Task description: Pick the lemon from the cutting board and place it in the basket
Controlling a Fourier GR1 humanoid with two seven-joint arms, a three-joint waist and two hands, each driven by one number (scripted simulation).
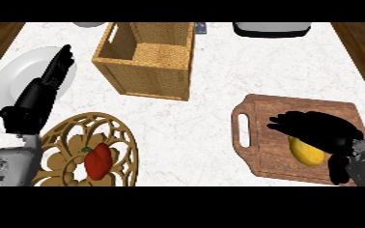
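A yellow lemon [307, 152] lies on the brown wooden cutting board [267, 112] at the right of the counter. My right hand [317, 128] hovers right over the lemon, fingers pointing left and bent down across its top; most of the lemon is still visible. Whether the fingers touch it cannot be told. The wicker basket [145, 79], a square open box, stands at the upper middle, well left of the board. My left hand [51, 79] rests open at the left edge, fingers up, over a white plate.
A white plate [21, 70] lies at the far left. A round carved wooden trivet [68, 135] at the lower left carries a red pepper [98, 160]. A white appliance [272, 28] sits at the back right. Bare marble lies between basket and board.
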